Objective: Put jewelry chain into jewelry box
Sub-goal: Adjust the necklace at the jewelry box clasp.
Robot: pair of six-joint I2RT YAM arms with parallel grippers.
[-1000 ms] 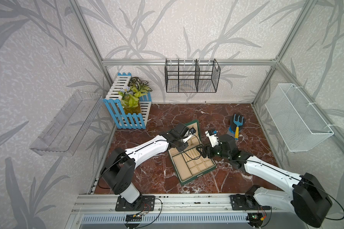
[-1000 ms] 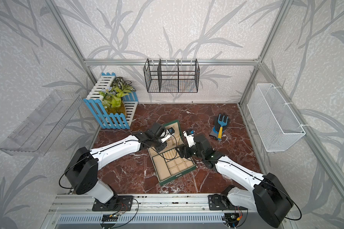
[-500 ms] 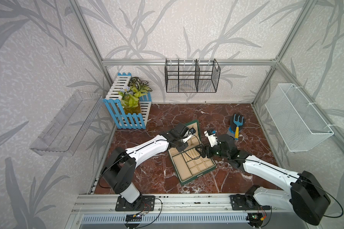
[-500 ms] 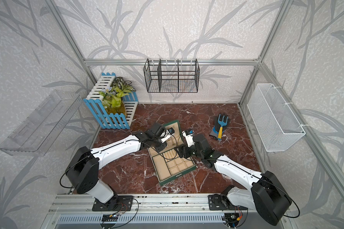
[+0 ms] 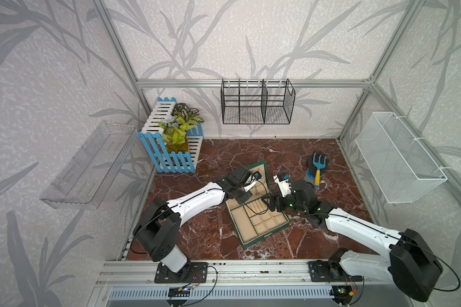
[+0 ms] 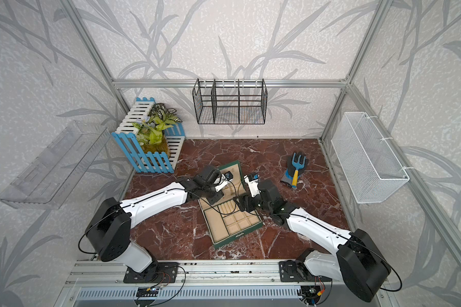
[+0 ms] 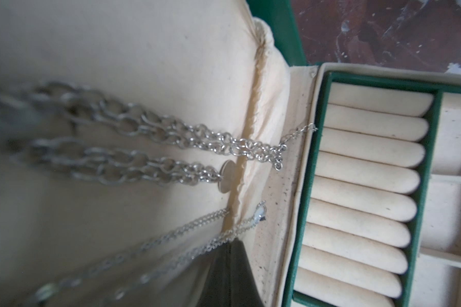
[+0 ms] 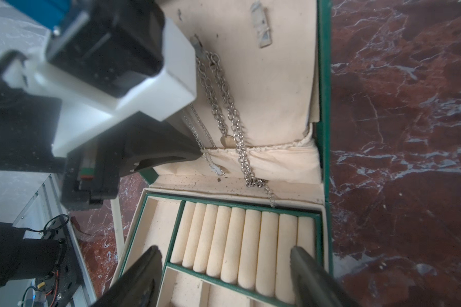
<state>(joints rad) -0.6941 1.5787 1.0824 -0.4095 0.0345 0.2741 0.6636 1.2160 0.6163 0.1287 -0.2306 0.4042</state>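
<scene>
Jewelry chain (image 7: 155,127) hangs down the lid of the jewelry box (image 8: 323,106)
Left end effector (image 8: 194,156) pressed together, right end effector (image 8: 224,251) spread; pull away slowly so the thin necklace (image 7: 260,214) does not snag

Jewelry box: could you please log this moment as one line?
dark green hinged jewelry box: open; chunky silvery metal chain: hung inside it; left claw: shut; right claw: open

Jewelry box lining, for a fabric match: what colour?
Cream-beige lining, best in the right wrist view.
</scene>
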